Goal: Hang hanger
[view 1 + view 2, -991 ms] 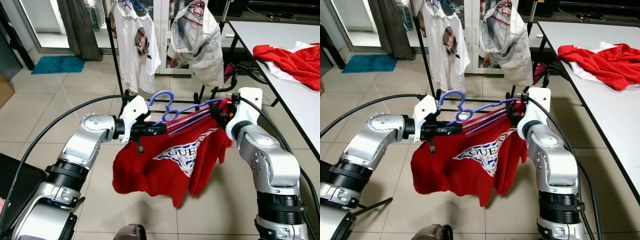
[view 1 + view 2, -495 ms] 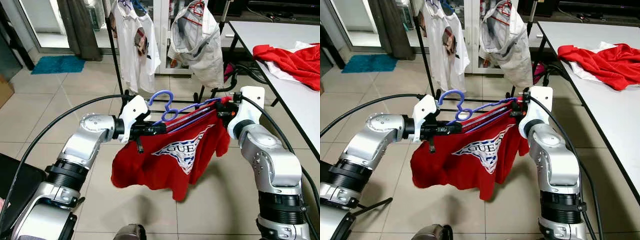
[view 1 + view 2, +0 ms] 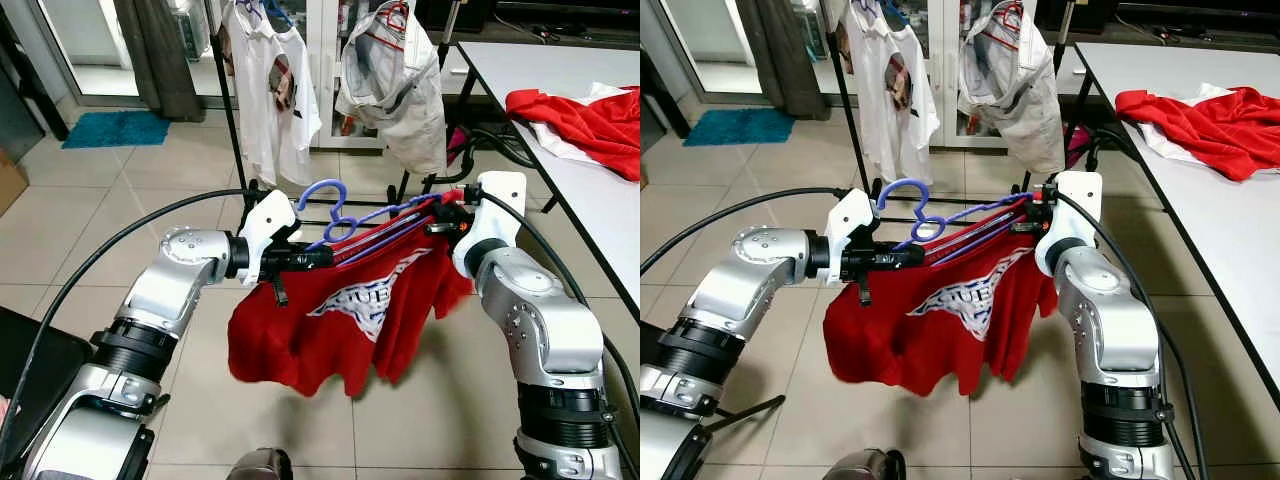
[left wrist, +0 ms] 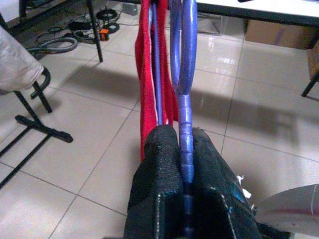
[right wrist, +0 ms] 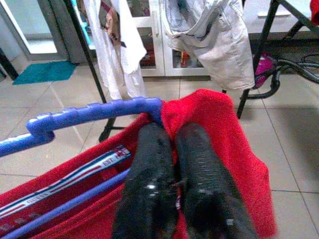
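Left pincer (image 3: 300, 258), fingers closed on one end of the blue hanger (image 3: 360, 222). The hanger, carrying a red shirt (image 3: 340, 320), is held tilted above the tiled floor, before the clothes rack (image 3: 228, 100). Right pincer (image 3: 438, 215), fingers pressed together on the shirt's shoulder at the hanger's other end.

Two silver metal arms with black ribbed joint rings, white wrist housings, trailing black cables and black-fingered grippers.
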Available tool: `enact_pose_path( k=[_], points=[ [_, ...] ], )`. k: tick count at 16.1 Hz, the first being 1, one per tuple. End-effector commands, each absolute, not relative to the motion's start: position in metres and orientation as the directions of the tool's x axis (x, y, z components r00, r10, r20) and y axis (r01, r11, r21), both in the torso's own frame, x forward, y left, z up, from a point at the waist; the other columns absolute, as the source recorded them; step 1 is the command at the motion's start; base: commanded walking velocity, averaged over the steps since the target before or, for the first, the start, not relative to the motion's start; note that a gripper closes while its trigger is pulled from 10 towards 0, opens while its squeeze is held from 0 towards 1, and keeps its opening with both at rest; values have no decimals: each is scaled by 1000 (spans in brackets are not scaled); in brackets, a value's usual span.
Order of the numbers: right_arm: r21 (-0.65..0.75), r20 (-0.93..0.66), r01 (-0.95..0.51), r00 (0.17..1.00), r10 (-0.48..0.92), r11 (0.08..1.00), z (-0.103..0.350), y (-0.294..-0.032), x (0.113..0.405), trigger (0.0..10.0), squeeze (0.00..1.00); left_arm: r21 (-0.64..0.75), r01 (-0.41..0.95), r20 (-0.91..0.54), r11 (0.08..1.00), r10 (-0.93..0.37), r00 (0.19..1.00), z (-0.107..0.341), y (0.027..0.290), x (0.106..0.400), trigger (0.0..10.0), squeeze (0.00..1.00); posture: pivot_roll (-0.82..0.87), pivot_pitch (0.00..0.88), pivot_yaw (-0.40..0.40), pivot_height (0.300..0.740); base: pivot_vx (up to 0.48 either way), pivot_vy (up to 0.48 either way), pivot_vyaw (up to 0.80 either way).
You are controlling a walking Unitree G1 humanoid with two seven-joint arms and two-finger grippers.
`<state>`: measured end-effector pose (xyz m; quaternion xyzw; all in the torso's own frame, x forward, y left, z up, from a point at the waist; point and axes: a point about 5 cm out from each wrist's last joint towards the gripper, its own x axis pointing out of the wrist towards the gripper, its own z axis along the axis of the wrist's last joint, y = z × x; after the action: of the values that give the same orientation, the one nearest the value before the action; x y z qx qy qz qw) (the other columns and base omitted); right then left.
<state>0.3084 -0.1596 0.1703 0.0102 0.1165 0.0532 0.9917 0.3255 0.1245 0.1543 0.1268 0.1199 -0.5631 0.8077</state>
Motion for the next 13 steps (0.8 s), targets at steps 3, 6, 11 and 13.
enact_pose_path(
  k=[3,6,11,13],
  points=[
    [28,-197,-123,972,127,992,178,-159,310,0,0,98,914,-315,395,-859,405,165,132,335,0,0,41,33,19,740,0,0,0],
    [36,-171,-137,975,141,990,182,-157,310,0,0,96,916,-321,389,-859,399,165,133,334,0,0,42,33,23,740,0,0,0],
    [9,-138,-161,977,161,987,190,-153,309,0,0,102,927,-393,360,-842,370,156,132,332,0,0,44,32,26,740,0,0,0],
    [1,-134,-156,979,155,988,194,-156,310,0,0,91,932,-423,350,-834,354,150,134,329,0,0,43,32,26,740,0,0,0]
  ],
)
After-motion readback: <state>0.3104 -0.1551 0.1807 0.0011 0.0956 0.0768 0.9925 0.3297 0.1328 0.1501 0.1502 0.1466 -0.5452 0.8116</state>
